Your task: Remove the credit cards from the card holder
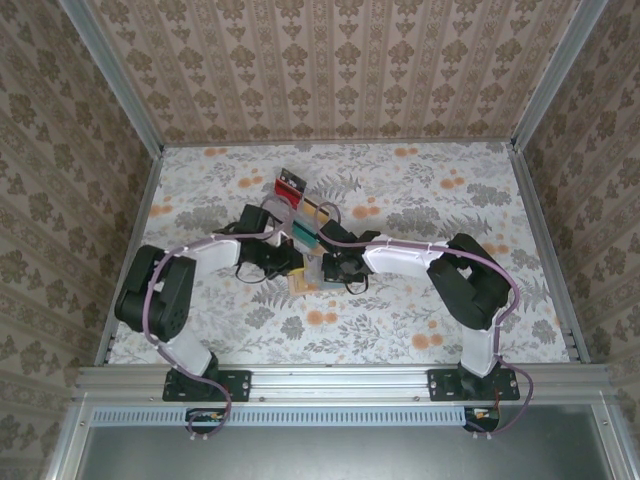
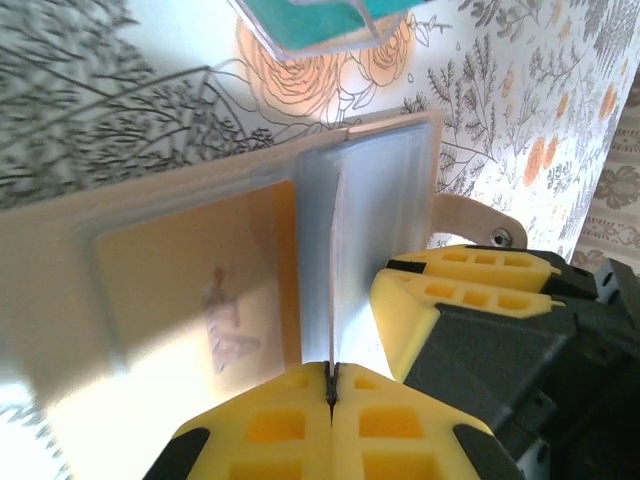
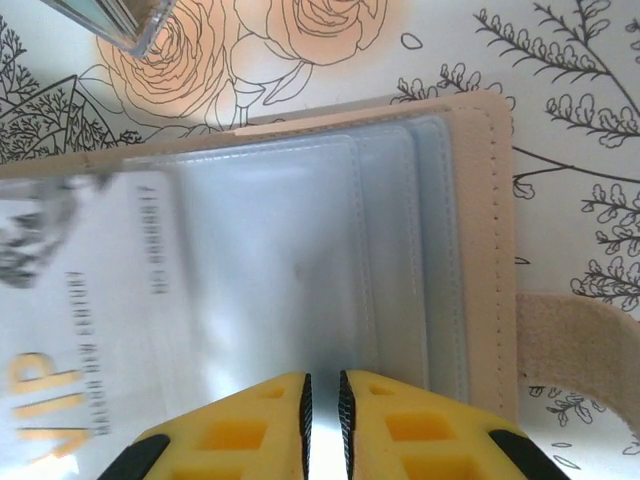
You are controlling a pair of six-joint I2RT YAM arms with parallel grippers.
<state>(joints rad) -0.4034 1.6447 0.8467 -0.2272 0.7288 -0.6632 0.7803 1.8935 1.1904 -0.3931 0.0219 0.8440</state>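
At table centre, between the two arms: card holder (image 1: 303,283), tan, lying open and flat on the flower-print table (image 1: 450,200).

Contents, left wrist view: orange-yellow card (image 2: 200,300) seated in a clear pocket of the card holder (image 2: 60,250).
Contents, right wrist view: pale card lettered "VIP" (image 3: 90,290), still inside a blue-grey pocket, with further pocket edges stepped toward the tan border (image 3: 490,250). Closing strap (image 3: 580,340) lies out to the side on the table.

Left gripper (image 2: 330,385): yellow fingers pressed together, pinching one upright clear pocket leaf of the card holder.
Right gripper (image 3: 322,400): fingers drawn almost together, nothing between them. It shows again in the left wrist view just beside the standing leaf (image 2: 460,290).

Just beyond the holder: clear stand (image 1: 300,215) carrying a teal card (image 2: 320,20) low down and a red-and-black card (image 1: 290,183) at its top.
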